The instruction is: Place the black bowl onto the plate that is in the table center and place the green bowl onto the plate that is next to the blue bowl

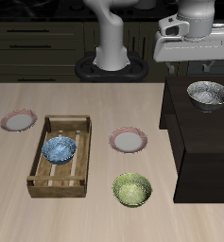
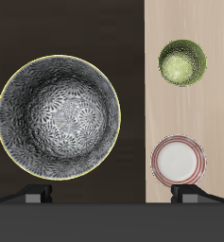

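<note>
Hovering at the exterior view's upper right, the fingers [image 1: 206, 66] hang spread apart, grasping nothing, above the black bowl [image 1: 209, 95], which sits on the dark block [image 1: 194, 151] on the desk [image 1: 85, 213].

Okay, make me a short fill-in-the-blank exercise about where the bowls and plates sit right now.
1. The black bowl rests on the dark ____ on the table.
2. The blue bowl lies inside a wooden ____.
3. The green bowl sits on the table, nearer the front edge than the centre ____.
4. The pincer hovers directly above the ____ bowl.

Missing words: block; tray; plate; black
</note>
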Controlling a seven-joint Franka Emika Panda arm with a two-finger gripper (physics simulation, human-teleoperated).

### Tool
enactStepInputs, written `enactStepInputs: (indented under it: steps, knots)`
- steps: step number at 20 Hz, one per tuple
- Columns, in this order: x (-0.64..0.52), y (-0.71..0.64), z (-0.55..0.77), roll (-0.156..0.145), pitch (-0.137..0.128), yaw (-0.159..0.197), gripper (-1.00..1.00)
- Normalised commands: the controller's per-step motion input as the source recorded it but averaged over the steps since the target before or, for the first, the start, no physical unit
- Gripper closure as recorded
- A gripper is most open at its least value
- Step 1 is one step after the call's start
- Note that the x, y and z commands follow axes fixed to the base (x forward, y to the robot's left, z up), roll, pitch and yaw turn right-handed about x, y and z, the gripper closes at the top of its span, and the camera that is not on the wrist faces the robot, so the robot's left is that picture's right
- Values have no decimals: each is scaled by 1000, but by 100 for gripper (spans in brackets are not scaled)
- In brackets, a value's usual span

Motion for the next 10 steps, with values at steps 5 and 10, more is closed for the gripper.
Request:
enactStepInputs:
  steps: [5, 10]
  knots:
    - [105, 25, -235, 3, 20, 1, -100]
    - [112, -28, -262, -13, 22, -4, -100]
